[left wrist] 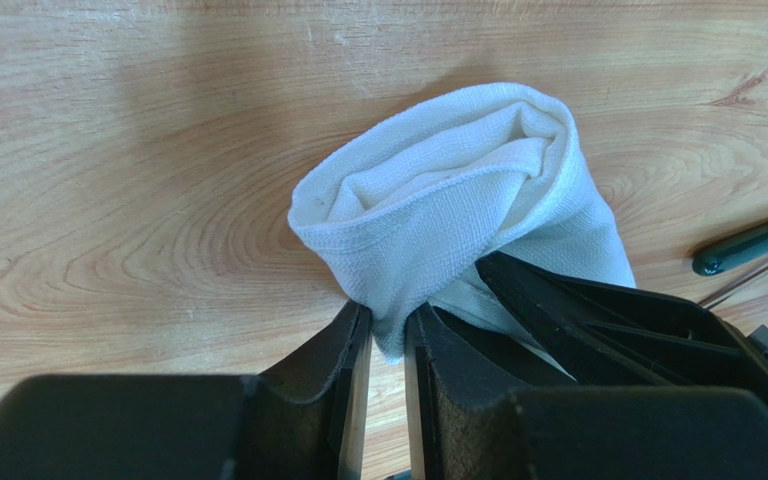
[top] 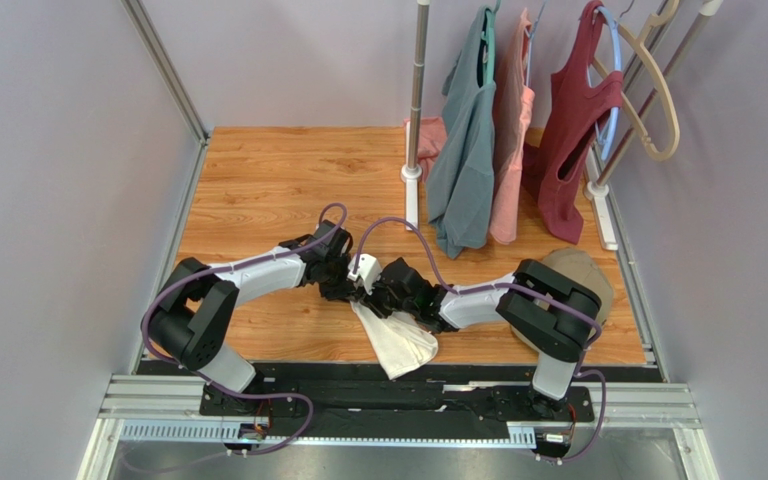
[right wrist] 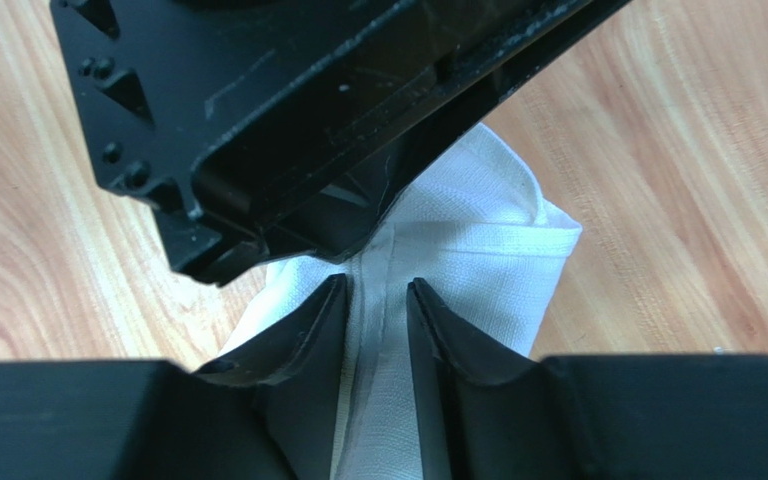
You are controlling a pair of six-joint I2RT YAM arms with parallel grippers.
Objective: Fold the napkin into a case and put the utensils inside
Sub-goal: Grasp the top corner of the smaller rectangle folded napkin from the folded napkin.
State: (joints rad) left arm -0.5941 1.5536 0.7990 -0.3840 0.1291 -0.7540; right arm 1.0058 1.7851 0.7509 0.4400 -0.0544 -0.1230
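Your left claw (left wrist: 386, 322) pinches a corner of the rolled white napkin (left wrist: 458, 190). Your right claw (right wrist: 376, 292) is narrow, closed on a fold of it. One dark utensil handle (left wrist: 753, 243) lies on the worktop (left wrist: 108, 150) near the napkin.

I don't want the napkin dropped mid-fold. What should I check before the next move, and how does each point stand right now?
1. Left gripper grips the napkin: ok, cloth is pinched between its fingers.
2. Right gripper grips it: cannot tell, cloth runs between its fingers but a gap shows.
3. Napkin forms an open pocket: ok, it is rolled with its mouth open.
4. Grippers clear of each other: cannot tell, they crowd close together.
5. Utensils located: not ok, only one dark handle shows, lying on the table.
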